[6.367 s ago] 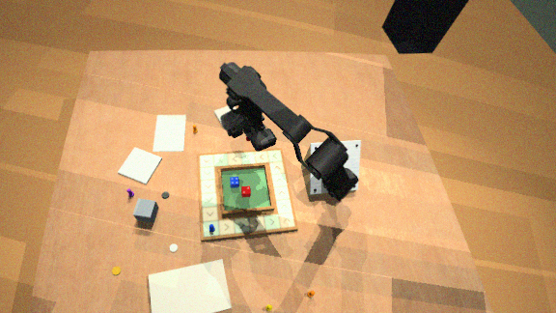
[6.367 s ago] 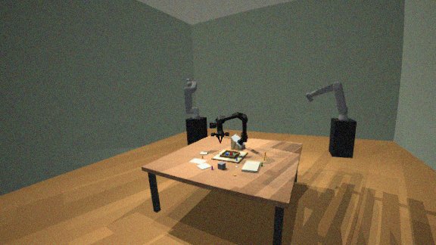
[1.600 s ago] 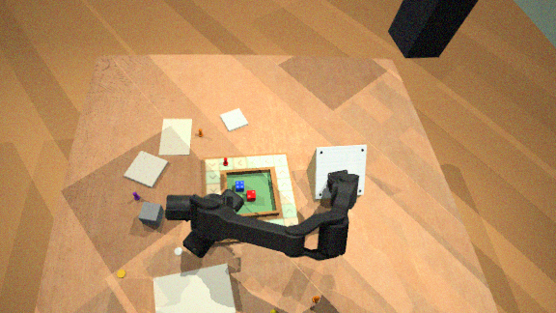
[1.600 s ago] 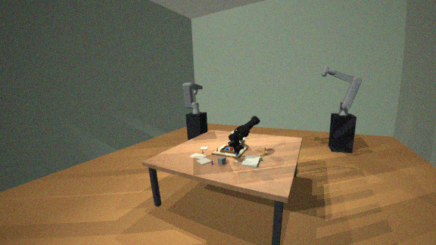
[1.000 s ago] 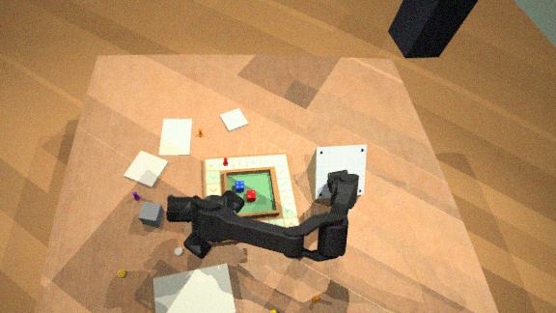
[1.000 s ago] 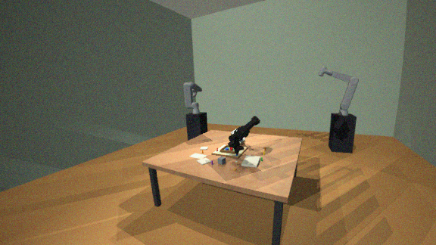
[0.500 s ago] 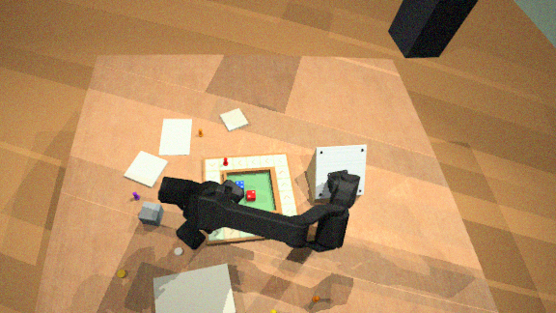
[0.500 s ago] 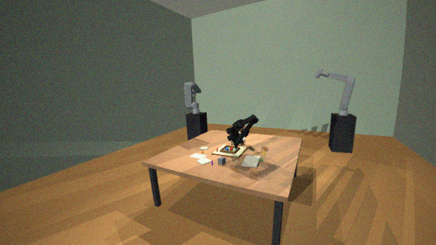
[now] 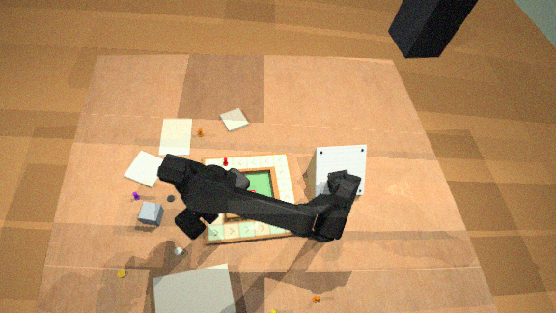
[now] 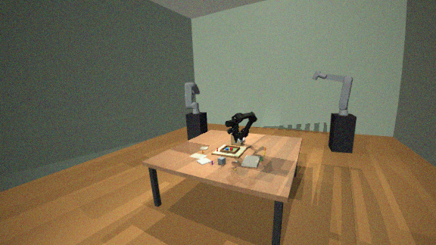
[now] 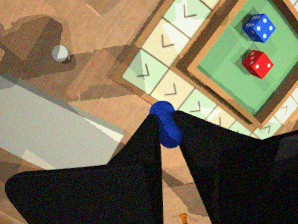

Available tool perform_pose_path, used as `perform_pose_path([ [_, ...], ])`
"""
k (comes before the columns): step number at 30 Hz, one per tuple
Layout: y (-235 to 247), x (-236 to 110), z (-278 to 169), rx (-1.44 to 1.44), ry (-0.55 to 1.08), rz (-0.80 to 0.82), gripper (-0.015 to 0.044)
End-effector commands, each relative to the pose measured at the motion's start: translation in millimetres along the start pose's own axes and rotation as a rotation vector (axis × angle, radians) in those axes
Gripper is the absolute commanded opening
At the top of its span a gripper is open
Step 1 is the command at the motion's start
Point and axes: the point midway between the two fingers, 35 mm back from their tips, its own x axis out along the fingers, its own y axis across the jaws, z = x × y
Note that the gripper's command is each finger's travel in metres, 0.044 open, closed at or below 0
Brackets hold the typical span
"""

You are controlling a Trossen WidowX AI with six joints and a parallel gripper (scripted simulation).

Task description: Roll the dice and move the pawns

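Observation:
My gripper (image 11: pixel 164 119) (image 9: pixel 191 226) is shut on the blue pawn (image 11: pixel 165 123) and holds it above the near-left corner of the game board (image 11: pixel 166 39) (image 9: pixel 281 165) (image 10: pixel 221 152). The board's pale squares carry arrows. Its middle holds the green tray (image 11: pixel 222 70) (image 9: pixel 264 181). The blue die (image 11: pixel 258 27) and the red die (image 11: pixel 257 63) lie side by side in the tray. The red pawn (image 9: pixel 225 161) stands on the board's far-left squares. In the top view my arm hides the blue pawn and most of the tray.
A grey cube (image 9: pixel 151 213), a purple pawn (image 9: pixel 136 195) and a dark disc (image 9: pixel 170 198) lie left of the board. A white pawn (image 9: pixel 179 250) (image 11: pixel 60 51) and a grey slab (image 9: pixel 193 290) (image 11: pixel 53 129) lie in front. White cards (image 9: pixel 176 136) (image 9: pixel 234 119) (image 9: pixel 143 168) lie behind and left.

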Motion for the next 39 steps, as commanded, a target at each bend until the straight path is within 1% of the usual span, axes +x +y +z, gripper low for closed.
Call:
perform_pose_path([
  [1, -5, 1, -8, -0.008, 0.005, -0.008, 0.0000],
  [20, -40, 19, -48, -0.046, 0.007, -0.015, 0.0000],
  [39, -84, 44, -87, -0.083, 0.009, -0.021, 0.0000],
])
